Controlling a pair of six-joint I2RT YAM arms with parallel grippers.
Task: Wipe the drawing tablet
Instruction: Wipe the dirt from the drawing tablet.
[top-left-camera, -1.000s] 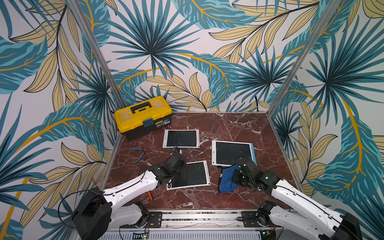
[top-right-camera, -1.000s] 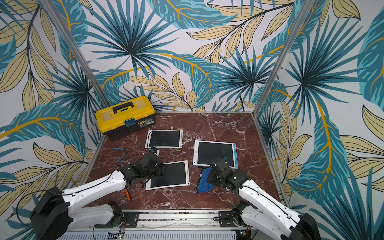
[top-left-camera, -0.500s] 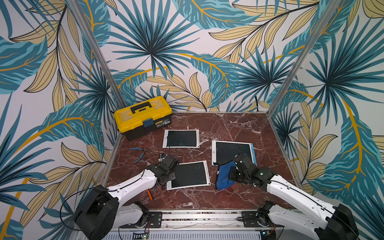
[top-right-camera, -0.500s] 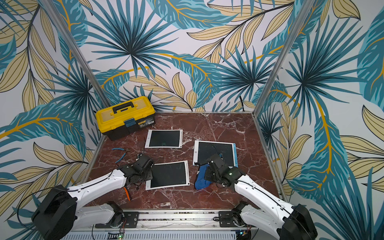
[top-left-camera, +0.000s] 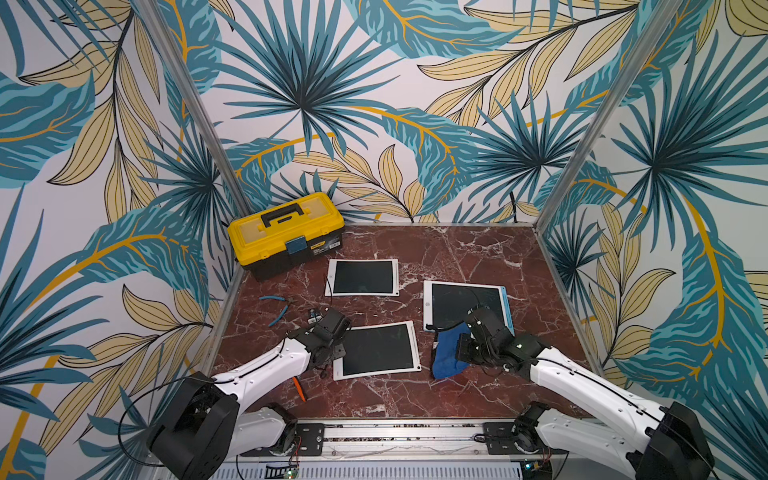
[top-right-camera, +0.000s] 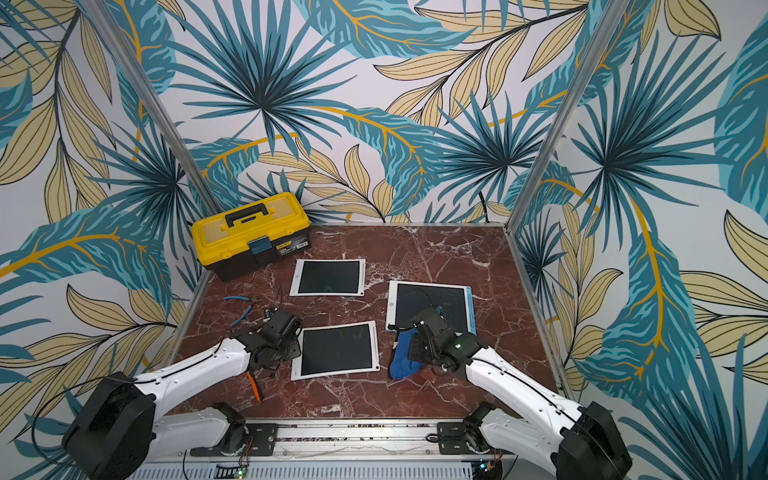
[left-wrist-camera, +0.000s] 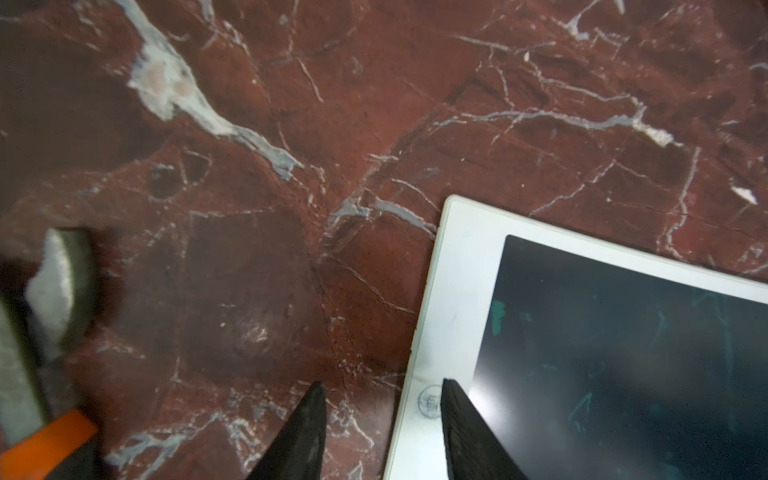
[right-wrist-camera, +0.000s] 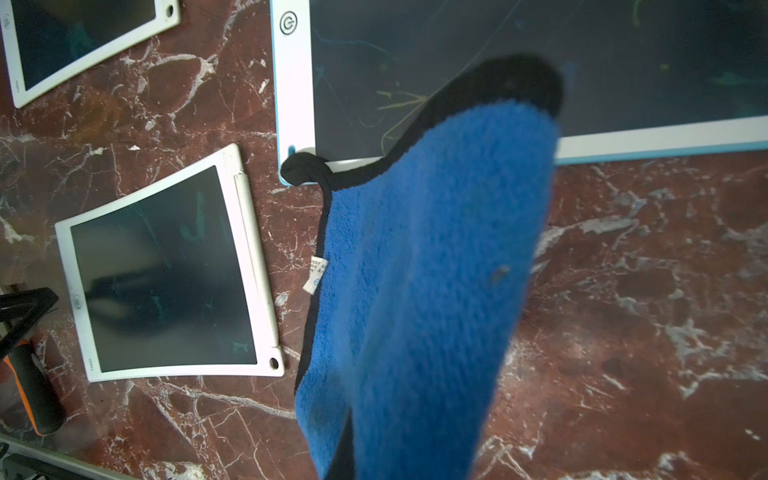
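Observation:
Three white-framed drawing tablets lie on the red marble table: a near one (top-left-camera: 376, 351), a far one (top-left-camera: 362, 277) and a blue-edged one (top-left-camera: 465, 305) on the right. My left gripper (left-wrist-camera: 381, 384) is open at the near tablet's (left-wrist-camera: 623, 353) left edge. One fingertip (left-wrist-camera: 451, 399) is over the white bezel by its round button, the other over bare marble. My right gripper (top-left-camera: 465, 349) is shut on a blue cloth (top-left-camera: 446, 357), which hides its jaws in the right wrist view. The cloth (right-wrist-camera: 424, 270) hangs over the near corner of the blue-edged tablet (right-wrist-camera: 415, 50).
A yellow toolbox (top-left-camera: 286, 235) stands at the far left corner. Blue-handled pliers (top-left-camera: 276, 309) lie by the left wall. An orange-handled tool (top-left-camera: 299, 388) lies near the left arm. Patterned walls close in the table on three sides.
My left gripper has slid left, off the near tablet's screen to its left edge. The right gripper has carried the cloth slightly left and farther, up to the blue-edged tablet's near corner.

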